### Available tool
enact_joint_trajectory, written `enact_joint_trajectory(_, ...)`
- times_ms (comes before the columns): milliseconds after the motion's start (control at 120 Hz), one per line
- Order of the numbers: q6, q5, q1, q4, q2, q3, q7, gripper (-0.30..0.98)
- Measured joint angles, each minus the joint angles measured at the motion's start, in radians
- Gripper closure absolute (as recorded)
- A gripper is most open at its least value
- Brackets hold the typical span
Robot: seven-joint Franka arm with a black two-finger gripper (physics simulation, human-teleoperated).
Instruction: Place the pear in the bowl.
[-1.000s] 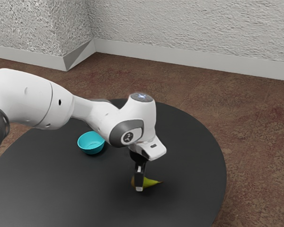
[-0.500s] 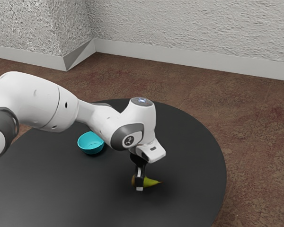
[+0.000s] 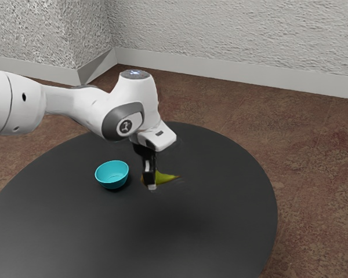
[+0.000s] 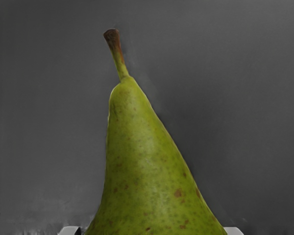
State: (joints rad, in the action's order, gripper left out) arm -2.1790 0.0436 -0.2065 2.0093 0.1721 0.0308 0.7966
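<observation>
Arm (image 3: 75, 107) cut off at the exterior view's left edge. Bowl (image 3: 112, 174), turquoise, stands upright on the table (image 3: 180, 243), its inside plainly seen. Next, the gripper (image 3: 150, 183) has its fingers closed around the pear (image 3: 165, 178), hiding part of its thick end. The pear is up off the table, just beside the bowl, green with brown specks, brown stem pointing to the exterior view's right.

In the exterior view, the lower left and centre are taken up by a round, black worktop (image 3: 220, 231). Mottled reddish-brown floor (image 3: 319, 174) is seen beyond it. The top is crossed by a rough, pale wall (image 3: 232, 29), jutting out at upper left and edged below by smooth skirting (image 3: 232, 68).
</observation>
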Motion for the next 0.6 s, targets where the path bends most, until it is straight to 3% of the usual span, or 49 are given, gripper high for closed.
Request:
enact_joint_trajectory(142,0.031,-0.001,0.164,-0.013,-0.026,-0.002,0.046,0.39)
enact_joint_trajectory(267,0.045,0.0,0.227,-0.052,0.001,-0.012,0.087,0.38)
enact_joint_trajectory(600,0.06,-0.011,0.333,-0.262,0.27,-0.042,0.178,0.38)
